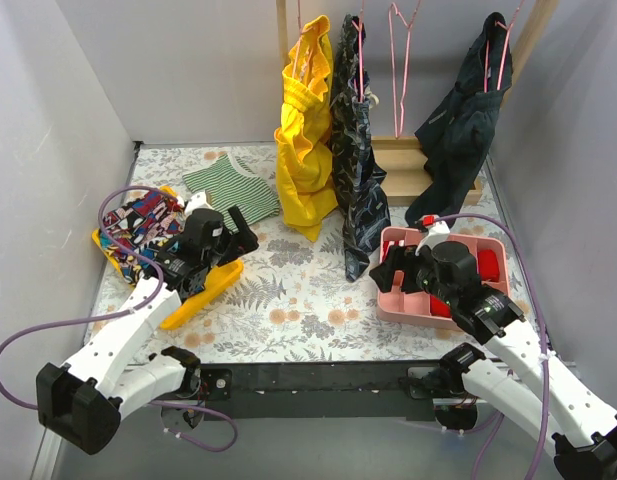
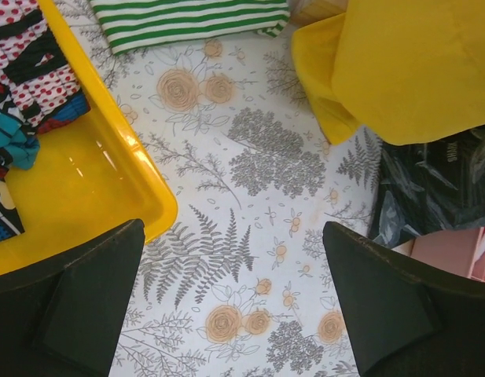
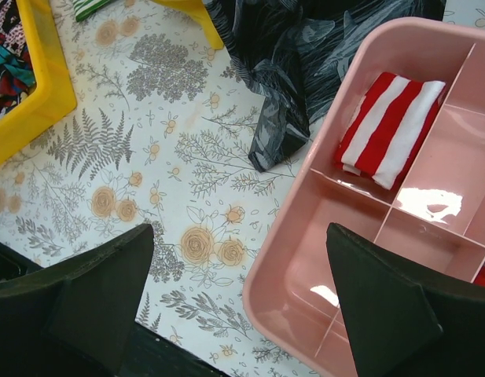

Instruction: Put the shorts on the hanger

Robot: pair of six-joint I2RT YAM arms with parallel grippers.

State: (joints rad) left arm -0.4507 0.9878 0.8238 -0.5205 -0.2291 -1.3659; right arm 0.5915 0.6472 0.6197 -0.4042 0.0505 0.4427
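The comic-print shorts [image 1: 143, 225] lie crumpled in a yellow bin [image 1: 203, 290] at the left; they also show in the left wrist view [image 2: 26, 86]. An empty pink wire hanger [image 1: 400, 60] hangs from the rack at the back, between the navy patterned garment and a dark garment. My left gripper [image 1: 233, 235] is open and empty, just right of the bin, over the floral tablecloth [image 2: 234, 306]. My right gripper [image 1: 403, 265] is open and empty, over the left edge of a pink tray [image 3: 238, 306].
A green striped garment [image 1: 231, 185] lies flat behind the bin. A yellow garment [image 1: 306, 130], a navy patterned one [image 1: 358, 150] and a dark one [image 1: 458, 120] hang on pink hangers. The pink divided tray [image 1: 468, 232] holds red and red-striped cloths [image 3: 391, 118].
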